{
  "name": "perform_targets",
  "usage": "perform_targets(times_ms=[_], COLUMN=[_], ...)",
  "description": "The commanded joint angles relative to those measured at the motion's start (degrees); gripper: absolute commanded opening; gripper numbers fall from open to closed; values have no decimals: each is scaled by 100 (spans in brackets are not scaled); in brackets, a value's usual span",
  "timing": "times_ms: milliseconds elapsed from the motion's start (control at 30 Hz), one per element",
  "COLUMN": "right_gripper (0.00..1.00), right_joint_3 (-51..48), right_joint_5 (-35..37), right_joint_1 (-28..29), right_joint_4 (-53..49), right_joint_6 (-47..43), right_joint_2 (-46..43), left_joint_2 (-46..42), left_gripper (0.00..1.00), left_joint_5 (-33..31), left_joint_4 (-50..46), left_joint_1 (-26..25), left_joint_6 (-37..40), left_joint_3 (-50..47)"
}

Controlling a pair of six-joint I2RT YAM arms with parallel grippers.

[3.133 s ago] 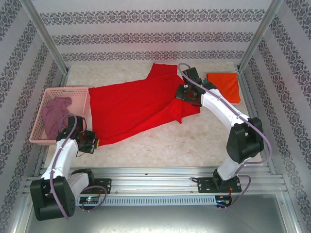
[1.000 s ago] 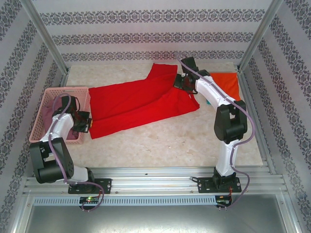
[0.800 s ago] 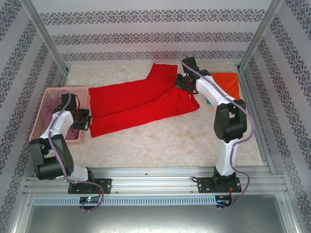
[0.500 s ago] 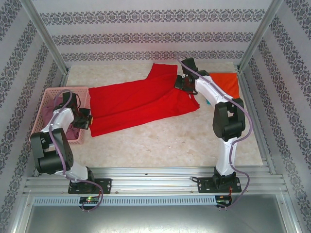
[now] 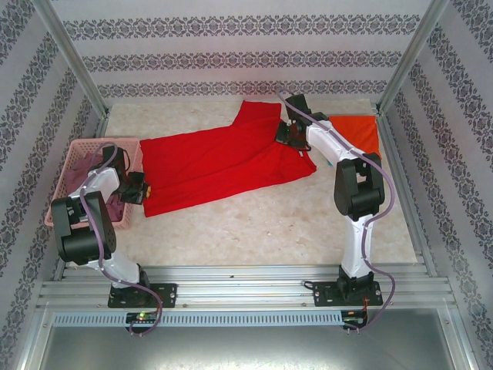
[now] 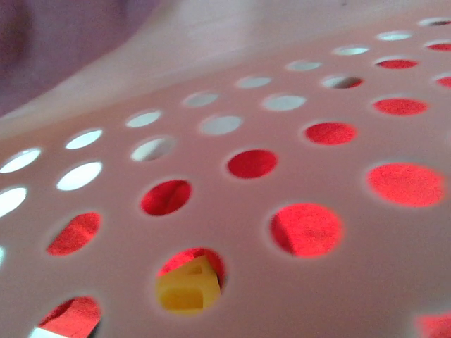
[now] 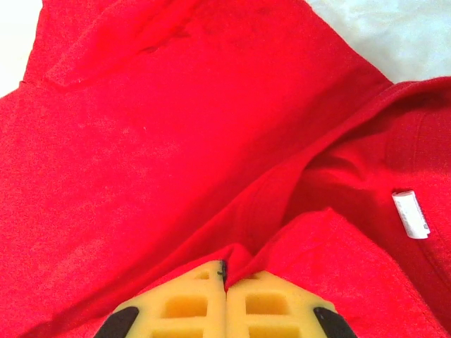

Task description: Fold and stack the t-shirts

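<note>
A bright red t-shirt lies spread across the middle of the table. My right gripper is shut on a fold of its cloth near the collar, and the right wrist view shows red t-shirt cloth pinched between the closed yellow pads. My left gripper is shut at the shirt's left edge, pressed against the pink basket. Through a hole in the basket wall I see one yellow fingertip and red cloth. A folded orange t-shirt lies at the back right. A mauve t-shirt sits in the basket.
The basket stands at the table's left edge, right beside my left arm. A white label shows inside the red shirt's collar. Metal frame posts and patterned walls close in the table on three sides. Bare table lies in front of the red shirt.
My left gripper has moved back along the basket, taking the red shirt's near-left corner with it. The right gripper has shifted slightly towards the back, still gripping.
</note>
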Motion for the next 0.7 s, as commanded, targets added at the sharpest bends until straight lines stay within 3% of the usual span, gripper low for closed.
perform_targets(times_ms=[0,667], right_gripper=[0,0], right_joint_3=[177,-47], right_joint_5=[4,67], right_joint_1=[-87,-167], right_joint_4=[-56,106], right_joint_6=[-67,54], right_joint_2=[64,-63], left_joint_2=[40,422], left_gripper=[1,5], left_joint_5=[-80,-57], left_joint_4=[122,-269], left_joint_1=[69,60], left_joint_6=[118,694], left_joint_3=[194,869])
